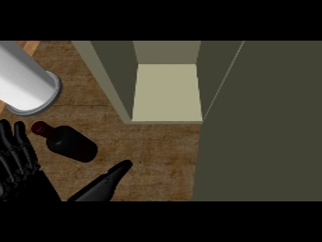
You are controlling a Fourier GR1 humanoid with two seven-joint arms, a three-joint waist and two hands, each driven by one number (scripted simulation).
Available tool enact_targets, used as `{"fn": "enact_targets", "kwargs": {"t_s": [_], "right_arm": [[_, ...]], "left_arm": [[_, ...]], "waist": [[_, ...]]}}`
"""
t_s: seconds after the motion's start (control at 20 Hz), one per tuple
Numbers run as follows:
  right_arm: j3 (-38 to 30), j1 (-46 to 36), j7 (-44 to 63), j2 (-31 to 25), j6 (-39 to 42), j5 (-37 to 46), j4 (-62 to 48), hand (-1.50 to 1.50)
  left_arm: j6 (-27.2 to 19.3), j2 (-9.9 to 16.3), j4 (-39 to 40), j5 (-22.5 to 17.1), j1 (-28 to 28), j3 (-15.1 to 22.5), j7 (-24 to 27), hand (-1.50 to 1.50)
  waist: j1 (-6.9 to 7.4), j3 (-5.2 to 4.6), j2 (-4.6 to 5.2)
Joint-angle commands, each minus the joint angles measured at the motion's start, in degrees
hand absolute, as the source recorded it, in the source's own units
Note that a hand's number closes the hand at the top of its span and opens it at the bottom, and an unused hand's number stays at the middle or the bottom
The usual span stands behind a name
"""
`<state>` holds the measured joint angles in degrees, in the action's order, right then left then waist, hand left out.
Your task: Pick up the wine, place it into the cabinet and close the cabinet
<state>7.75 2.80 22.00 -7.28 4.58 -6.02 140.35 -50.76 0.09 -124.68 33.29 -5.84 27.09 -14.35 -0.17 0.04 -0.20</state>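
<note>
Left robot hand [10,156] rests open beside the unlabeled wine bottle [69,142].

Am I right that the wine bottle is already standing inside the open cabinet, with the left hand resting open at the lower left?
Not quite. The head view shows the wine bottle on the counter, in front of the open cabinet, not inside it. The cabinet's shelf holds nothing. The rest stands: the left hand rests open at the lower left, fingers straight.

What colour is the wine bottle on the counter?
The wine bottle is very dark, almost black, with a dark red cap; the head view shows it.
</note>
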Motion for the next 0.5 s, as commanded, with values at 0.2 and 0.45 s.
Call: {"fn": "enact_targets", "kwargs": {"t_s": [0.2, 0.45], "right_arm": [[-1.3, -11.9, 15.1, -0.9, -5.3, -1.0, 5.0, -1.50], [-3.5, -19.4, 24.7, -2.2, -8.4, -2.1, 6.7, -1.50]], "left_arm": [[-5.0, -0.1, -1.5, 16.6, 5.3, 7.2, -18.3, -1.50], [-2.6, -0.1, -4.5, 23.3, 5.1, 8.0, -25.3, -1.50]], "waist": [[0.29, -0.01, 0.11], [0.35, -0.04, 0.02]]}}
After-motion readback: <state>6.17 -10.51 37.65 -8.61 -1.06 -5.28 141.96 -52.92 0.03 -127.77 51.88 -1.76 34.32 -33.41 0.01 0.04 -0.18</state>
